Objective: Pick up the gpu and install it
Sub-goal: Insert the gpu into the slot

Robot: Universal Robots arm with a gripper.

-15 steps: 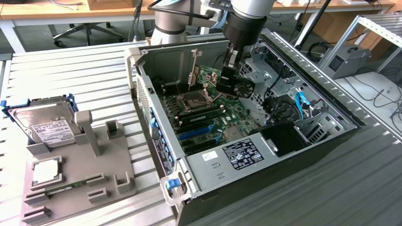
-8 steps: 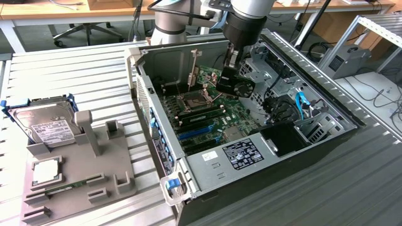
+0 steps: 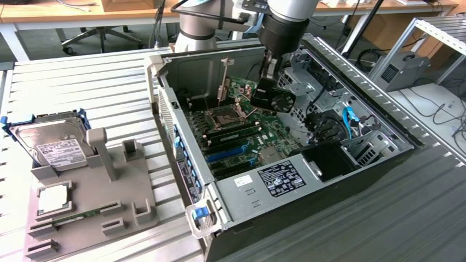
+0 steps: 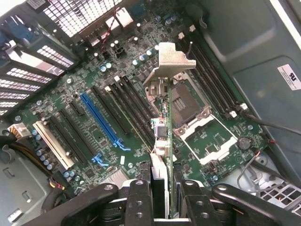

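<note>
Right now the gripper (image 3: 267,87) hangs inside the open case (image 3: 350,196), and its jaws are clamped on the gpu (image 3: 275,100). The card is held clear of the board (image 3: 271,134), above the board's far half and close to the case's upright inner wall. Its dark fan side shows in the exterior view, turned toward the exterior view's right.

From the wrist, the gripper (image 4: 163,193) is seen with its two black fingers (image 4: 141,197) pressing the gpu (image 4: 162,128) from either side. The card appears edge-on, a thin green strip. Its silver bracket (image 4: 168,59) sits at the end away from the fingers. Under it lies the board (image 4: 94,94). The card's line falls between a row of long black slots (image 4: 127,101) and the open socket (image 4: 188,101). The blue slot (image 4: 101,120) lies apart from the card, with black slots between them, and a white slot (image 4: 51,143) lies beyond the blue one.

The case stands on a slatted metal table (image 3: 87,76). A labelled power unit (image 3: 280,177) fills the case's near end, and blue cables (image 3: 348,123) run along its side at the exterior view's right.

A grey tray (image 3: 106,188) rests near the table's edge at the exterior view's left, well apart from the gripper. A drive (image 3: 51,143) sits at the tray's far corner, a silver chip (image 3: 54,197) sits nearer, and a green stick (image 3: 73,218) lies just beside the chip.
</note>
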